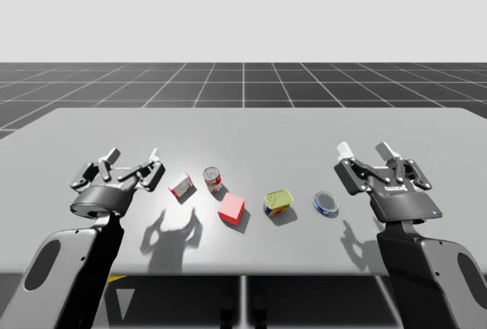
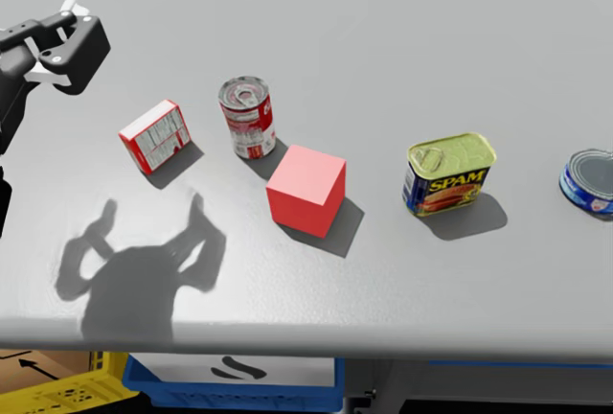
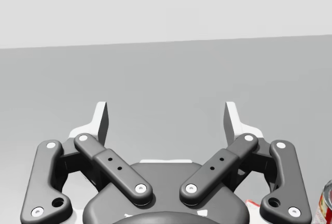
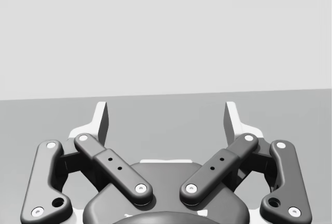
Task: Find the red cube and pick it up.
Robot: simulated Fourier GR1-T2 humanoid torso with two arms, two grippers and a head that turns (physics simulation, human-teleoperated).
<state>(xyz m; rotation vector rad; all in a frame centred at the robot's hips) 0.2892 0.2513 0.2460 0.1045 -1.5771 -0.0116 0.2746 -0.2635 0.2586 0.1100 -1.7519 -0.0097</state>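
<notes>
The cube (image 2: 306,189) rests flat near the surface's (image 2: 431,50) front, one edge toward us, its sides alike. It sits just beside the red can (image 2: 248,117), between box (image 2: 153,135) and tin (image 2: 448,174). The head view shows crates (image 2: 57,393) under the front edge. In the high view our left claw (image 1: 134,164) and right claw (image 1: 365,151) stand spread apart, well clear of it.
</notes>
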